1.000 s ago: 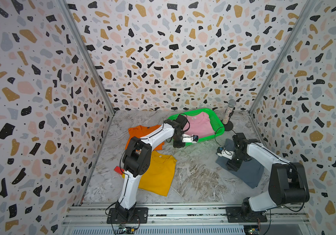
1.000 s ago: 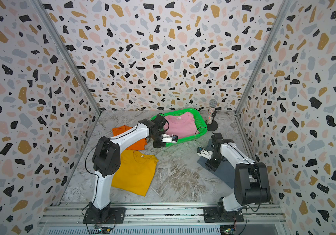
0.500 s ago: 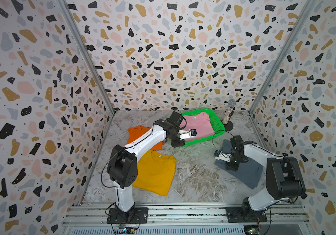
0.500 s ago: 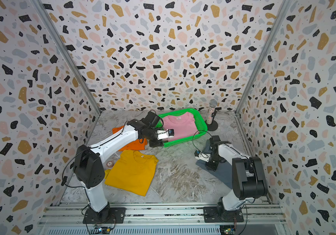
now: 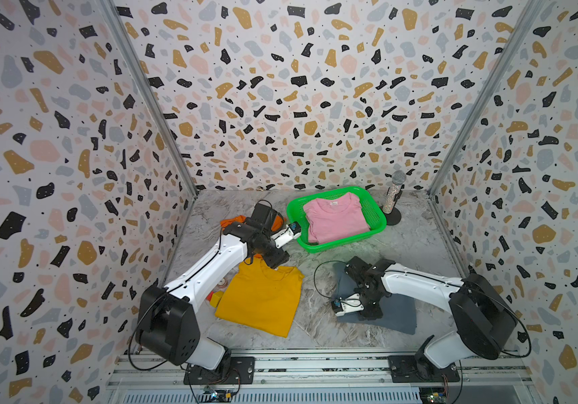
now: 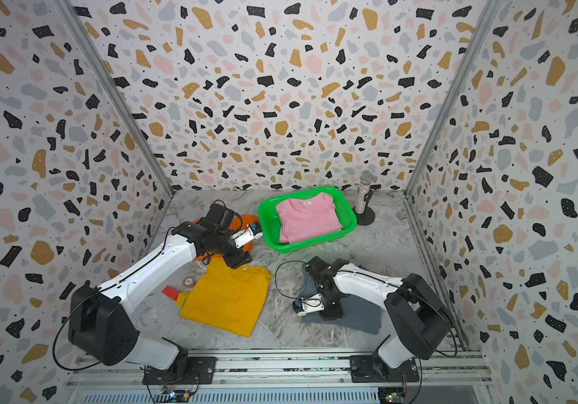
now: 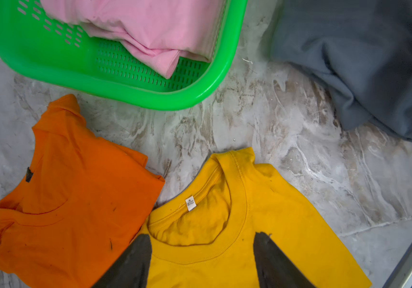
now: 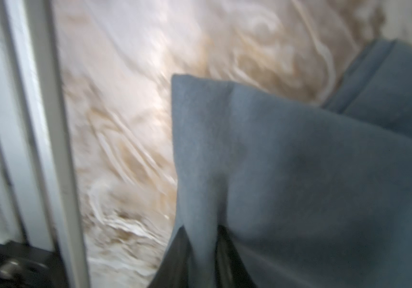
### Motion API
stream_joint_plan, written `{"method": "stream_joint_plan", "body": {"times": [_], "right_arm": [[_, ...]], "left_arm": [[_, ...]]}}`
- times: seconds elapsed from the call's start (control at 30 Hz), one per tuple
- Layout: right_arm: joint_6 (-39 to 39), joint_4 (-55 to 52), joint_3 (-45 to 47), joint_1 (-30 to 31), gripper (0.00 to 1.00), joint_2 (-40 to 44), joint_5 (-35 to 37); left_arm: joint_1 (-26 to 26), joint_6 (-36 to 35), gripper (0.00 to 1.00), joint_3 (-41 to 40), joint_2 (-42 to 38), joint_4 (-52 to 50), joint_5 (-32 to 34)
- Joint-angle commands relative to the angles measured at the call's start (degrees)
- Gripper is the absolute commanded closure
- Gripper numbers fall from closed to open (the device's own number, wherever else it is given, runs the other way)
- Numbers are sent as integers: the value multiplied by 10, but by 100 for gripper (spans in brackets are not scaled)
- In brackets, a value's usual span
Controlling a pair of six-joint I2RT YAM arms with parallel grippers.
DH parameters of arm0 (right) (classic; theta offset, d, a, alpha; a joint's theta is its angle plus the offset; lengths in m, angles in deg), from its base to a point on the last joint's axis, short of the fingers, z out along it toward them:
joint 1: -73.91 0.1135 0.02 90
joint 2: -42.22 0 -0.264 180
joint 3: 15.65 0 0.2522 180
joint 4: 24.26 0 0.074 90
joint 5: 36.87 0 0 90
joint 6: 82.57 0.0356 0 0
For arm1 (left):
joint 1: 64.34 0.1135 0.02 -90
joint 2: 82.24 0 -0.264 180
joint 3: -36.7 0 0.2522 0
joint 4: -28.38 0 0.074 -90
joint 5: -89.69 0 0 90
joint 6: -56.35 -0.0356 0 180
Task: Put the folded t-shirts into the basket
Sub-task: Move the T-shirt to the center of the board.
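Now left tool wide over mustard t-shirt collar edge, right tool tight on grey-blue t-shirt fold.

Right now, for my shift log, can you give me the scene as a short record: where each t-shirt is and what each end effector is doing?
basket: holds only the pink t-shirt
on table: orange t-shirt, mustard yellow t-shirt, grey-blue t-shirt
left end effector: open over the mustard yellow t-shirt's collar
right end effector: shut on a fold of the grey-blue t-shirt
left to place: three
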Motion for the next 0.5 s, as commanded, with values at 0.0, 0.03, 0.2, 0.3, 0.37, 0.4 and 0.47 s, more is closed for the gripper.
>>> {"method": "stream_joint_plan", "body": {"times": [0.0, 0.03, 0.2, 0.3, 0.37, 0.4, 0.47], "right_arm": [[28, -53, -29, 8, 58, 16, -21], [31, -53, -30, 8, 52, 28, -20], [66, -55, -31, -40, 40, 94, -74], [74, -56, -23, -107, 36, 121, -103], [78, -55, -21, -169, 34, 127, -122], [79, -54, -21, -204, 34, 127, -128], [85, -52, -27, -267, 33, 119, -127]], "left_arm": [[-1, 21, 28, -20, -28, 4, -37], [-1, 25, 28, -26, -32, 2, -55], [-21, 53, 27, -61, -33, 29, -124], [-61, 56, 27, -66, -15, 54, -111], [-92, 63, 26, -62, 4, 71, -101], [-107, 67, 26, -56, 16, 77, -97], [-136, 76, 25, -41, 44, 86, -87]]}}
